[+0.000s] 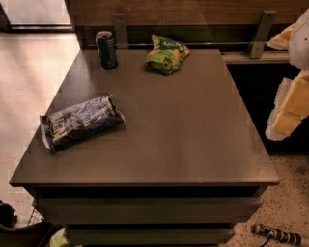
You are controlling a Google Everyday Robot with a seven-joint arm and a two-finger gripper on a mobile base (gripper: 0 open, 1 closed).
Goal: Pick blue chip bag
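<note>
Foil is wrinkling and catching the light along the blue chip bag [81,122], an oblong navy packet with white lettering and pale patches, its crimped ends flaring a little. It is lying flat on the tabletop [193,135], well to the left of the pincer [291,108], close to the tabletop's left edge and touching nothing else.

The pincer is showing only as pale cream-and-white blocky shapes at the right border of the view, hanging beyond the tabletop's right edge (whether it is apart or together I cannot tell).

Farther back and far to the pincer's left, a dark drink can [106,49] is standing upright, smooth and cylindrical with a pale rim. Between the can and the pincer, also toward the back, a green and yellow snack bag [166,54] is sitting puffed and creased, apart from the can.

The tabletop is looking matte, dark grey-brown and plain, with stepped ledges running under its front edge. Behind it a wooden panel [193,9] is running across, with grey metal brackets [260,34] standing before it. Below the pincer a speckled floor [289,193] is spreading; far to its left a pale floor [24,87] is shining.
</note>
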